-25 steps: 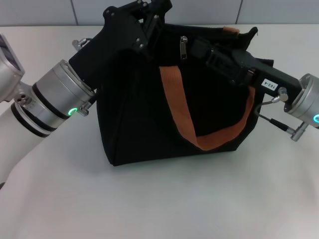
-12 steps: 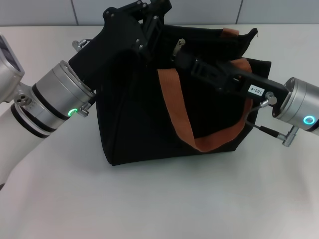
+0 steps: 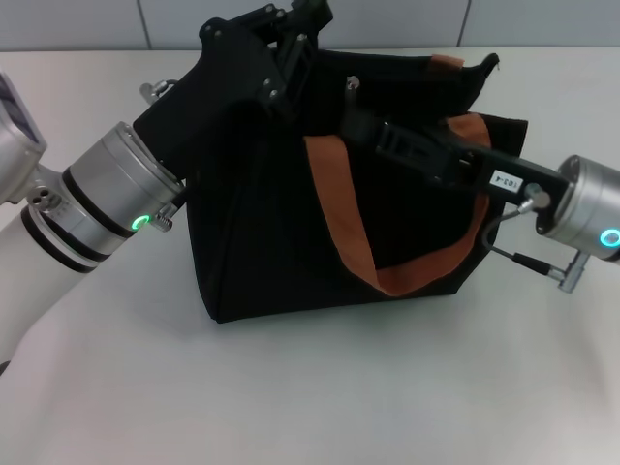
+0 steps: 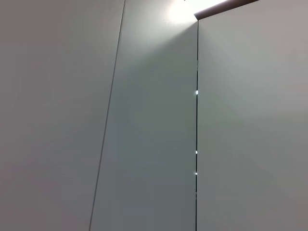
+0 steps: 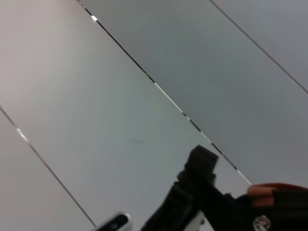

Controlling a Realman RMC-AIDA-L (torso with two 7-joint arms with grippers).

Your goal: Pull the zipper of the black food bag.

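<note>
The black food bag [image 3: 271, 232] stands upright on the white table, with an orange-brown strap [image 3: 339, 213] hanging down its front. The small silver zipper [image 3: 353, 85] shows at the bag's top edge, partly hidden. My right gripper [image 3: 356, 109] reaches in from the right and is part open at the zipper at the top middle. My left gripper [image 3: 295, 41] is shut on the bag's top rim at its left corner. The right wrist view shows the left gripper [image 5: 197, 187] farther off and a bit of orange strap [image 5: 272, 190]. The left wrist view shows only wall panels.
The white table [image 3: 339, 387] spreads in front of and around the bag. A grey panelled wall [image 3: 407, 19] runs behind it. A thin cable [image 3: 504, 218] loops by my right wrist close to the bag's right side.
My right gripper moved left along the bag's top onto the zipper, then drew back slightly to the right. The zipper pull still hangs free. The left arm stayed put.
</note>
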